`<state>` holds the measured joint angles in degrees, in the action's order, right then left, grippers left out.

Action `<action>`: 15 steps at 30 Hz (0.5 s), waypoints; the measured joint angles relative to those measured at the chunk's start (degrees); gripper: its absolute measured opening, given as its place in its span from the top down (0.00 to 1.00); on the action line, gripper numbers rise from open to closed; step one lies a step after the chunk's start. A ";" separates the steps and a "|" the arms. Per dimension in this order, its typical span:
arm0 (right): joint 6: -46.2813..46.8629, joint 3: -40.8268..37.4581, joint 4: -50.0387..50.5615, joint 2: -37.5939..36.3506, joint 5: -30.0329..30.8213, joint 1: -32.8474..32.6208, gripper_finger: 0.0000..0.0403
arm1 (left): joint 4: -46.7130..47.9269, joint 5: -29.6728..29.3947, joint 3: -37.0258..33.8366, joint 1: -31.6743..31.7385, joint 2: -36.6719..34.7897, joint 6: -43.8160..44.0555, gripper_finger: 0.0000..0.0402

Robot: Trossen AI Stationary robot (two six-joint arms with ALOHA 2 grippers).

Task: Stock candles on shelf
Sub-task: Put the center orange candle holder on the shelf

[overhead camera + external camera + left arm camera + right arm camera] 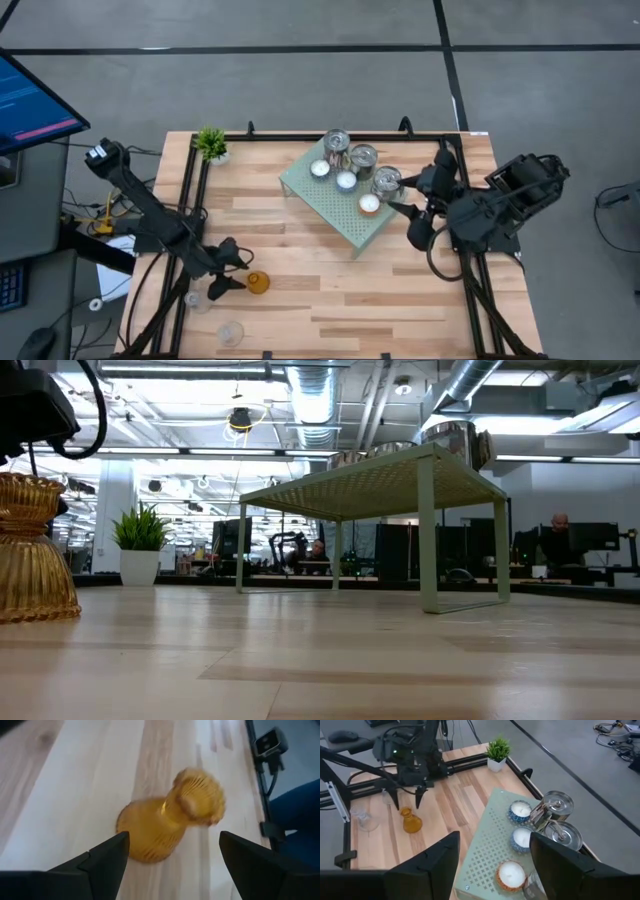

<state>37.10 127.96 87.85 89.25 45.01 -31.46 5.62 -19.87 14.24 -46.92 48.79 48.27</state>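
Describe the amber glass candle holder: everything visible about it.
The amber glass candle holder is ribbed, translucent golden glass: a wide rounded base, a narrow waist, a flared scalloped cup on top. It stands upright on the wooden tabletop, off the shelf. The open left gripper hovers close beside it, not touching.

Grey floor [300, 80], ceiling ducts [318, 400], monitors [590, 540]

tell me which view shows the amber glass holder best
The low view: the amber glass holder stands upright, ribbed. Left wrist view blurs it between the open left gripper; high and right wrist views show it small.
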 joint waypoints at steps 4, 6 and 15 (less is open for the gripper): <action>-0.01 0.00 0.10 0.00 -0.09 0.88 0.43 | -6.84 -0.73 0.00 0.04 4.60 -3.07 0.23; -0.02 0.00 0.11 0.00 -0.09 1.23 0.43 | -8.97 -1.73 0.00 0.02 6.46 -3.28 0.23; -0.14 0.00 0.18 0.00 -0.13 2.83 0.43 | -12.77 -12.41 0.00 0.05 11.38 -3.47 0.23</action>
<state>36.97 127.96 88.03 89.25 44.88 -28.63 -7.15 -32.28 14.24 -46.87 60.17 44.81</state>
